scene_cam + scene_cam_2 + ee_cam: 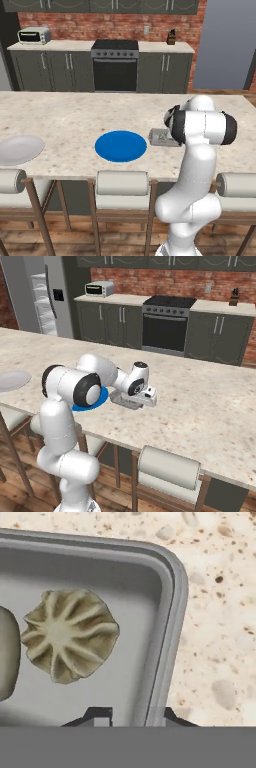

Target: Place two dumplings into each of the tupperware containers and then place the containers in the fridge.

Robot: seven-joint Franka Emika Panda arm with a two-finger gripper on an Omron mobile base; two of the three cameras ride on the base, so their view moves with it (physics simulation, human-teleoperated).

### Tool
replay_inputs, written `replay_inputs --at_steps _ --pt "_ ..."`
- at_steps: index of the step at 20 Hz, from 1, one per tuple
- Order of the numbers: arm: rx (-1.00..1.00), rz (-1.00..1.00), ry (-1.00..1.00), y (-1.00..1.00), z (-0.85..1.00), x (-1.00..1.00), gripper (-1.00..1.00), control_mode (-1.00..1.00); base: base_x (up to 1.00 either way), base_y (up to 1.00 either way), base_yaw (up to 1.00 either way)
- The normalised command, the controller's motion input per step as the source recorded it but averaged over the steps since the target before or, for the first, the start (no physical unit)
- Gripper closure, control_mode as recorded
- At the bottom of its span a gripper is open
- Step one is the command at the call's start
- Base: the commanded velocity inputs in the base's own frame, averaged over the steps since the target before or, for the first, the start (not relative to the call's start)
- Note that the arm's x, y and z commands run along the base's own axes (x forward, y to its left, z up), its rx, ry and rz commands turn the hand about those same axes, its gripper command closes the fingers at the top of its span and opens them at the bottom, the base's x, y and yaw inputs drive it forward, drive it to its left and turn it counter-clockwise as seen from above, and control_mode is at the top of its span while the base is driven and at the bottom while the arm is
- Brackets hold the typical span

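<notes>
The gripper sits low over a tupperware container, its jaws drawn narrow astride the raised rim, one tip inside the tray and one outside, pinching that wall. Inside lies a pleated dumpling, clear of the rim, with a second dumpling just beside it at the view's edge. The container rests on the speckled island counter, near its front edge, just right of a blue plate. Farther left lies a white plate. Bare counter stretches behind and to the right. Stools line the near edge. Beyond stand the oven and, far left, the fridge.
</notes>
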Motion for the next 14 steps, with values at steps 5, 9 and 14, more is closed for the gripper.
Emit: replay_inputs --at_steps 5,9,14 --pt "0.21 -0.32 -0.06 0.00 0.80 -0.42 1.00 -1.00 0.00 0.00 0.00" --pt "0.13 -0.33 -0.05 -0.13 0.98 -0.73 1.00 -1.00 0.00 0.00 0.00" --pt "0.04 -0.19 -0.12 -0.25 0.98 -1.00 1.00 -1.00 0.00 0.00 0.00"
